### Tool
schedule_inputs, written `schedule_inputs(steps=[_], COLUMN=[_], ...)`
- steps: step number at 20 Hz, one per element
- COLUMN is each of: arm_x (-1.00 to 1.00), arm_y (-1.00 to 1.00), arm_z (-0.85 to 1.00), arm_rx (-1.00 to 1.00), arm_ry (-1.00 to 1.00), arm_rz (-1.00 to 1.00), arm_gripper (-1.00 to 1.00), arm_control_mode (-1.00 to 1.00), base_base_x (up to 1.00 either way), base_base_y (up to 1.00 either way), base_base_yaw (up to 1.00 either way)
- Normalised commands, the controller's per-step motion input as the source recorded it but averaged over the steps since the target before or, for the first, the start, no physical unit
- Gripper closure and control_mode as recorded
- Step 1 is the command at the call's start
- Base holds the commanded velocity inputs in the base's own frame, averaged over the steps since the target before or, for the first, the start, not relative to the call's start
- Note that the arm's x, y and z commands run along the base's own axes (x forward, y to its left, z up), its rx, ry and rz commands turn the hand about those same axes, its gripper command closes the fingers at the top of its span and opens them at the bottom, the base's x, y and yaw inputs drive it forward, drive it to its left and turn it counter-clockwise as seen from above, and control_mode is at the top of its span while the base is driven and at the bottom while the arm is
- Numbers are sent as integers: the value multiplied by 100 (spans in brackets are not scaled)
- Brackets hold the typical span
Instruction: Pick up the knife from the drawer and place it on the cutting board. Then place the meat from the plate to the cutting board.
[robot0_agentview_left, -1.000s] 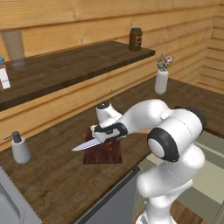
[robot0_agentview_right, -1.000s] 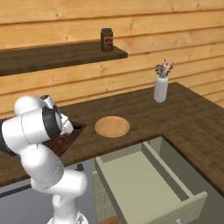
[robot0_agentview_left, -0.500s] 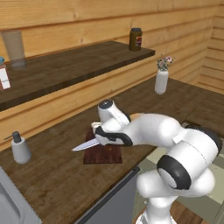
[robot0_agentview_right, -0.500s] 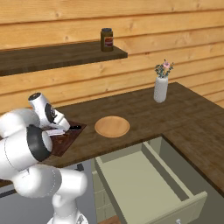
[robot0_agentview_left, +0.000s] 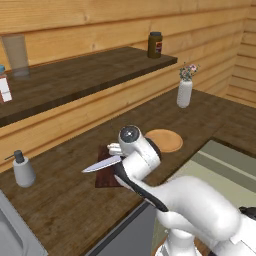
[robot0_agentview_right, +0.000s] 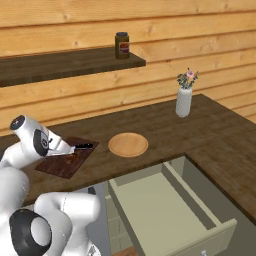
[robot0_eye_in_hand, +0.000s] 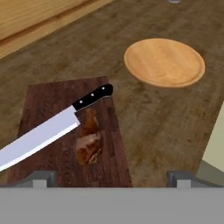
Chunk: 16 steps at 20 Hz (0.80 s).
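Claw (robot0_eye_in_hand: 111, 177) is standing wide open, gripping nothing, hovering at bottom centre of the hand view. Meat (robot0_eye_in_hand: 89, 140) is lying just above it on the board (robot0_eye_in_hand: 48, 109), beside the knife (robot0_eye_in_hand: 52, 127), whose long axis is running lower left to upper right.

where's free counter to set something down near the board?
Bare counter between the cutting board and the plate, and from the plate toward the vase. Left of the board, open wood runs to the soap dispenser. The board itself is crowded: knife lies across it with the meat beside the blade. The open drawer is bare inside.
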Motion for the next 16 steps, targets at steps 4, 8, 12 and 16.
schedule_inputs(steps=[4, 8, 12, 16], arm_x=[-30, -18, -9, -1], arm_y=[0, 0, 4, 8], arm_z=[46, 43, 43, 8], arm_rx=[0, 0, 0, 0], arm_ry=[-8, -2, -3, 0], arm_rz=[0, 0, 0, 0], arm_gripper=[-100, -100, -100, -100], arm_control_mode=[-100, -100, -100, -100], base_base_x=[0, 0, 0, 0], base_base_y=[0, 0, 0, 0], base_base_yaw=[0, 0, 0, 0])
